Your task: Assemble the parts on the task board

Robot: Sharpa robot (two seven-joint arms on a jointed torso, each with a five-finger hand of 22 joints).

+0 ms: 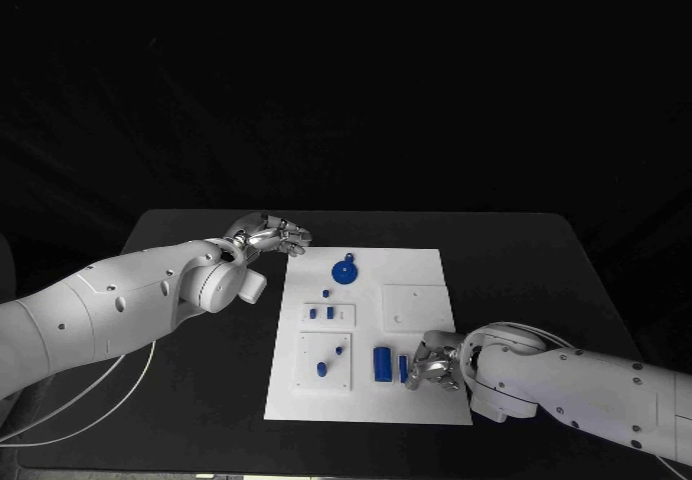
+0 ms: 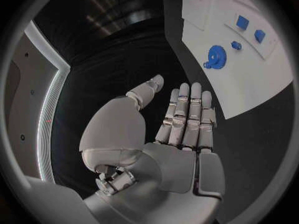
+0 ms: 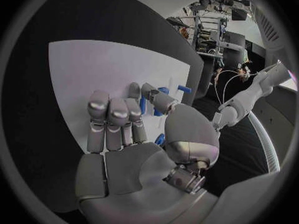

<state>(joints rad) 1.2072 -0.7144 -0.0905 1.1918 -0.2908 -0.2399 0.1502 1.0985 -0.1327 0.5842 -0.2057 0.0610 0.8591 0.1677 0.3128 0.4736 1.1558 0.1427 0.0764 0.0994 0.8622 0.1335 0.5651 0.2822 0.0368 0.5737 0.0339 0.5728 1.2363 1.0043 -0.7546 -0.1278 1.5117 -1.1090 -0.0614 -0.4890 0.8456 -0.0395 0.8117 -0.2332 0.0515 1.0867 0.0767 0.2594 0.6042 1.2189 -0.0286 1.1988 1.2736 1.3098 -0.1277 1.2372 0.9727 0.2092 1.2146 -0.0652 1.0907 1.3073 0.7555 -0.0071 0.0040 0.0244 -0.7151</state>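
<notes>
On the black worktop (image 1: 173, 225) the white task board (image 1: 411, 270) still carries loose blue parts (image 1: 345, 270), my right hand (image 1: 430, 368) hovering beside one at its five o'clock corner, my left hand (image 1: 271, 236) empty at ten o'clock.

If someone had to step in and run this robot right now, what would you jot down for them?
Left hand: open, holding nothing, off the far left corner of the task board.
Right hand: at the board's near right part, fingers by a blue bar-shaped part; whether it grips one I cannot tell.
Round blue part lies loose near the far edge; small blue parts sit mid-board.
Assembly looks mostly still to do.
</notes>
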